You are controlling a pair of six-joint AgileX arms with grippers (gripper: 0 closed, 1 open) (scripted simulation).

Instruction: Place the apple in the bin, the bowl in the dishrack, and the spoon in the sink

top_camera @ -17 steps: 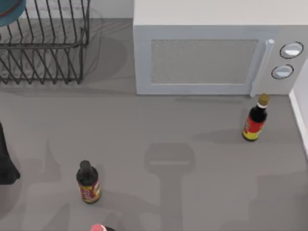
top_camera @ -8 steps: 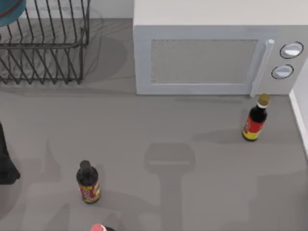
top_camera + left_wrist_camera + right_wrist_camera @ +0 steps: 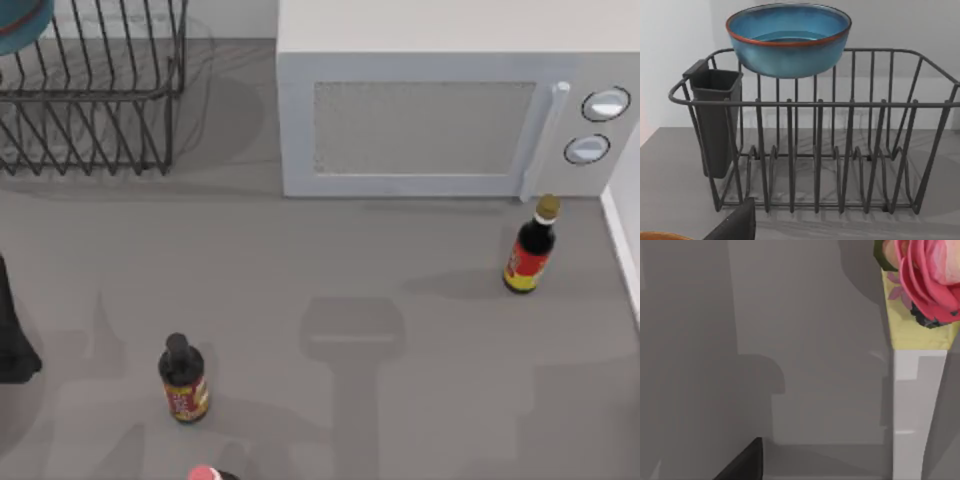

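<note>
While large round blue-teal bowl is sitting at far rim of dark wire dishrack, straight ahead of left gripper, slightly above; finger spread: cannot tell. Right arm idling.

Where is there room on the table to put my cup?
The widest bare patch lies mid-table, between the microwave, the gold-capped bottle and the black-capped bottle. It is tighter near the dishrack and pink-capped bottle.
</note>
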